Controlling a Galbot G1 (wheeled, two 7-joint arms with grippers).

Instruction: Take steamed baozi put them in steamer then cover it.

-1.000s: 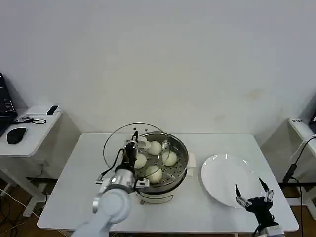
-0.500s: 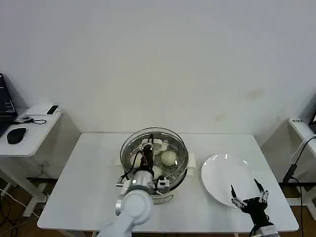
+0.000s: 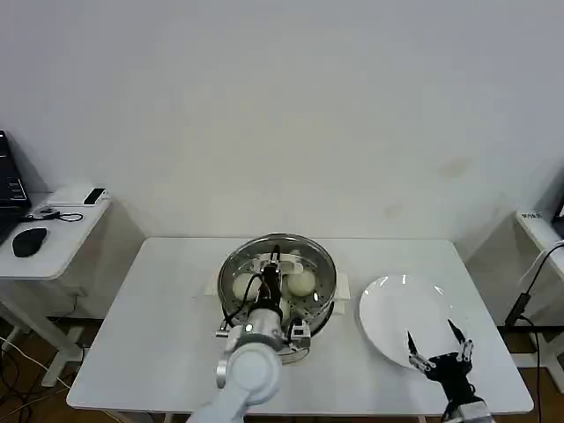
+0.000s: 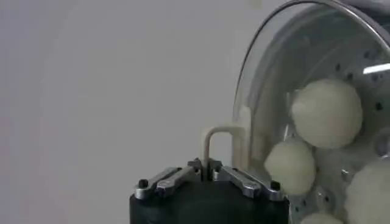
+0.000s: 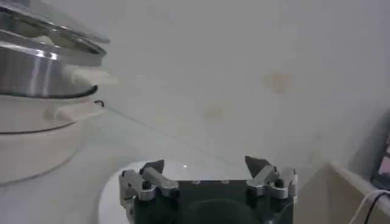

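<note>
The white bench (image 3: 159, 308) carries everything, and near its middle sits the steamer (image 3: 280, 300), its steel pot on a cream base, with the cover (image 3: 278, 260) lying over its mouth so the rims look lined up, which suits a lid being seated squarely rather than dropped. The left claw (image 3: 271, 269) is pinched shut on the cover's cream bar handle, coming at it from the near side so the glass hangs level under the grip. To the right the white plate (image 3: 401, 322) lies bare, a sign none of the buns have gone across, and the right claw (image 3: 438, 351) waits over the plate's near edge with its fingers spread wide and holding nothing, out of the way. Through the glass the steamed baozi (image 3: 301, 282) rest on the perforated tray. The head view gives the whole layout; the left wrist view shows the pinch on the handle (image 4: 214, 143) close up and the baozi pale behind the glass, while the right wrist view catches the steamer from the side, the cover's rim on top of the pot
</note>
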